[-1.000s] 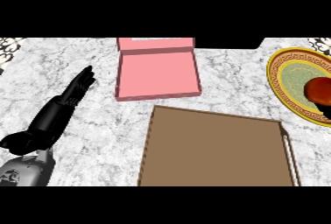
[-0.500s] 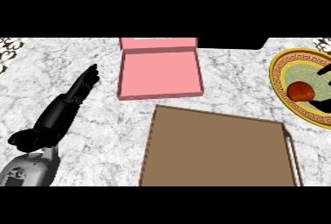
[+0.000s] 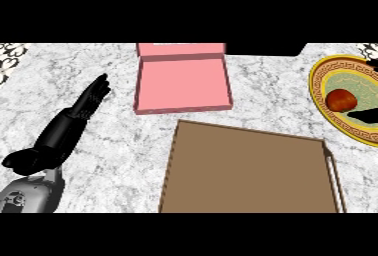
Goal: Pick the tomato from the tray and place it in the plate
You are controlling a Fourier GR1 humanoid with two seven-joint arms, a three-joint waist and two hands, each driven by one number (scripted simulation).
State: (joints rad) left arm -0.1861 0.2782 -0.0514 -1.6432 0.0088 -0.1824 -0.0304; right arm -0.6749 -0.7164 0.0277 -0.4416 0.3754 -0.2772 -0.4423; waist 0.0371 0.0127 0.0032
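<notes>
At the view's left we log the left hand (image 3: 65, 127) released on the marble bench (image 3: 111, 165), fingers straight, holding nothing. Right of it stand a pink box (image 3: 182, 80) and the brown tray (image 3: 251, 175). Farther right the tomato (image 3: 342, 99) sits in the yellow-rimmed plate (image 3: 319, 75), with a dark sliver of the right hand (image 3: 367, 116) just beside it; we cannot tell its state.

Red tomato (image 3: 342, 99); gold-rimmed green plate (image 3: 319, 86)

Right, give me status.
Left hand open, resting at left. Right hand barely in view beside tomato. Tomato on plate. Nothing in the way.
</notes>
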